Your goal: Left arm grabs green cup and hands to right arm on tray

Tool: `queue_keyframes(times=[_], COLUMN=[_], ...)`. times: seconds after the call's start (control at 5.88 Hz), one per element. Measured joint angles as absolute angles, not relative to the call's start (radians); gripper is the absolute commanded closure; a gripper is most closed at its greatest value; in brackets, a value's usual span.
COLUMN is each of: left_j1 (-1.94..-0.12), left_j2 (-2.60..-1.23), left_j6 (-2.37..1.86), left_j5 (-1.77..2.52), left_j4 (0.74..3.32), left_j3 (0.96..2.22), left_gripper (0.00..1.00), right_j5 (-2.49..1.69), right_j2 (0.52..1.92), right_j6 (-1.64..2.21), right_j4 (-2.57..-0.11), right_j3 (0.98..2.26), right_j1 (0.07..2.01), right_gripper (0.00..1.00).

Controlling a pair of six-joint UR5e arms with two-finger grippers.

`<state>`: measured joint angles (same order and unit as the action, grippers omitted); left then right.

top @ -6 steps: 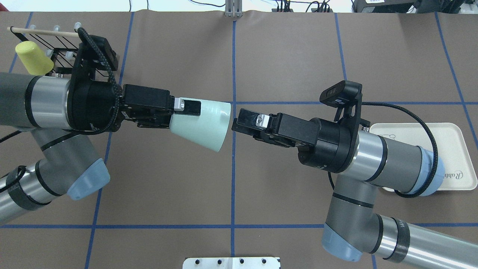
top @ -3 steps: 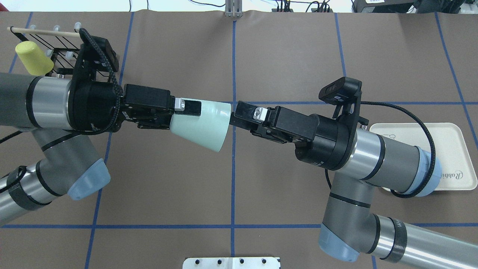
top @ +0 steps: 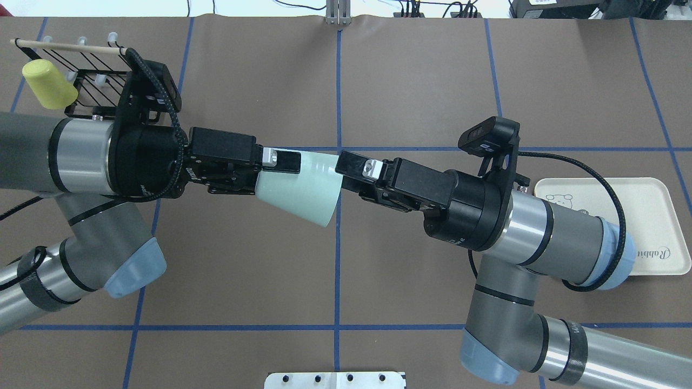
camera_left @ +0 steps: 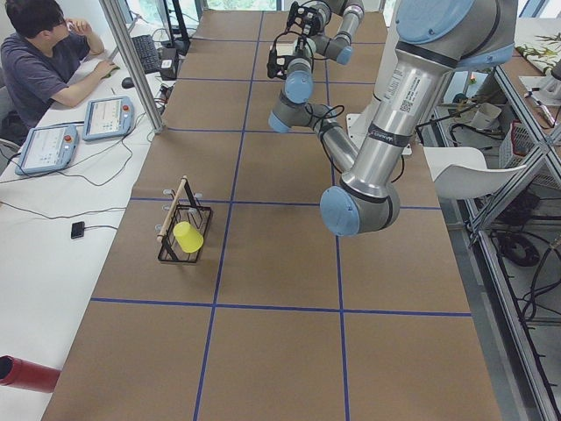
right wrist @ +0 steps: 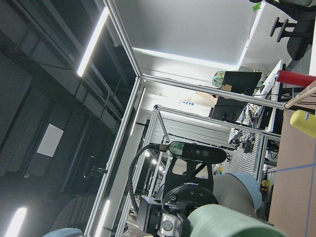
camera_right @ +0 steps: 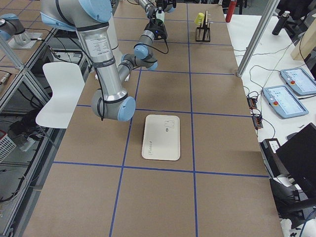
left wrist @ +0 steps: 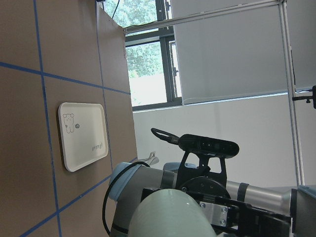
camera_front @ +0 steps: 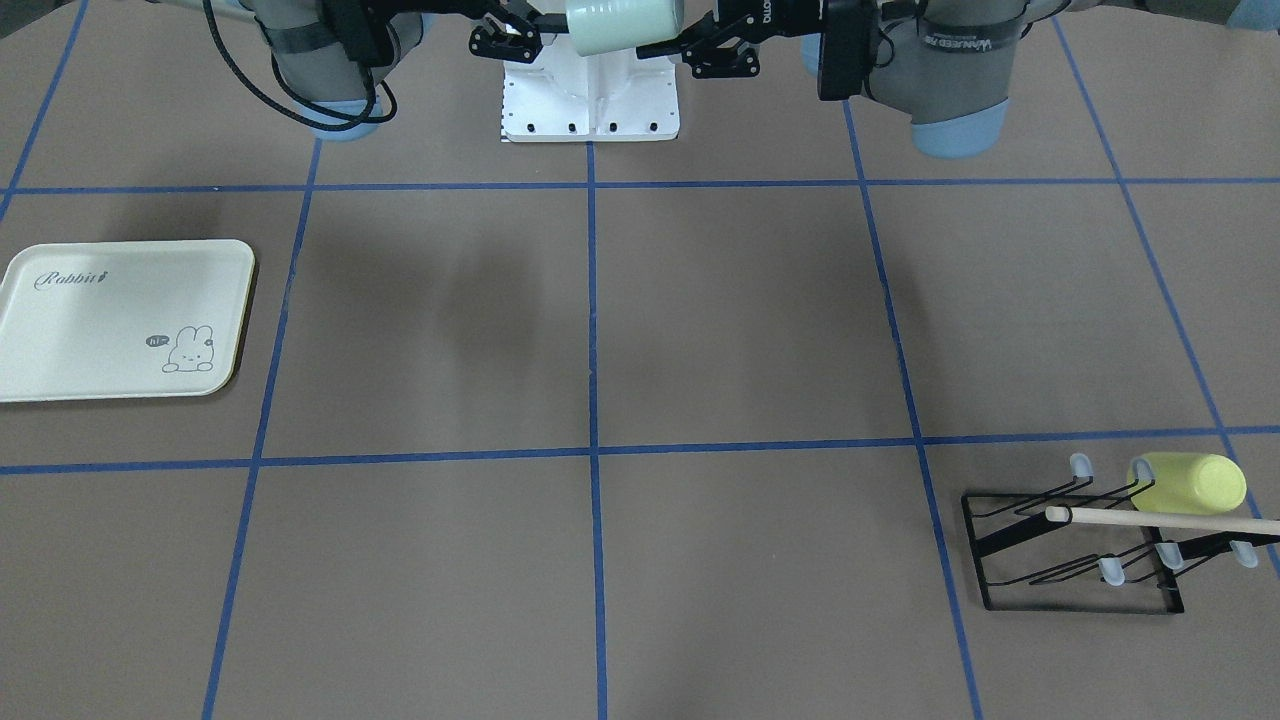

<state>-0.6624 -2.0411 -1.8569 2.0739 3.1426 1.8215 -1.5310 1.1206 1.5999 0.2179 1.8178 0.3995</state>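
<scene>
The pale mint-green cup [top: 303,186] hangs in the air over the table's middle, lying sideways with its wide mouth toward the right arm. My left gripper [top: 289,165] is shut on its narrow base end. My right gripper [top: 346,166] is open, and its upper finger [top: 351,162] reaches over the cup's rim. In the front view the cup [camera_front: 625,25] sits between the right gripper [camera_front: 545,25] and the left gripper [camera_front: 685,30]. The cream tray [top: 649,216] lies flat on the table under the right arm's wrist. It shows whole in the front view [camera_front: 100,320].
A yellow-green cup [top: 46,84] hangs on a black wire rack [top: 97,70] with a wooden rod at the far left corner. The rack [camera_front: 1070,560] shows at the lower right of the front view. An operator [camera_left: 44,53] sits at a side desk.
My left arm carried the cup slightly right. My right gripper moved slightly left from just off the cup's mouth until its finger overlaps the rim.
</scene>
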Motion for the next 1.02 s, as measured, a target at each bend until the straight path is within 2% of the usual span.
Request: queue_keyframes(times=[0.17,0.34,0.51,0.68,0.85,1.02], left_j1=[-0.654,-0.648,-0.646,-0.645,-0.645,-0.645], left_j2=[-2.044,-2.047,-2.049,-2.050,-2.055,-2.060], left_j6=[-1.856,-1.855,-1.855,-1.857,-1.860,-1.859], left_j5=[2.062,2.057,2.054,2.054,2.057,2.061], left_j4=[3.142,3.142,3.142,3.142,3.139,3.124], left_j3=[1.820,1.820,1.819,1.821,1.822,1.825], left_gripper=[1.00,1.00,0.76,0.12,0.00,0.00], right_j5=[-1.531,-1.531,-1.531,-1.531,-1.532,-1.533], right_j2=[1.121,1.121,1.122,1.125,1.126,1.127], right_j6=[1.600,1.600,1.599,1.597,1.598,1.599], right_j4=[0.216,0.214,0.212,0.211,0.211,0.212], right_j3=[1.819,1.820,1.820,1.820,1.819,1.820], right_j1=[0.396,0.394,0.393,0.393,0.392,0.393], right_gripper=[0.46,0.99,1.00,1.00,1.00,1.00])
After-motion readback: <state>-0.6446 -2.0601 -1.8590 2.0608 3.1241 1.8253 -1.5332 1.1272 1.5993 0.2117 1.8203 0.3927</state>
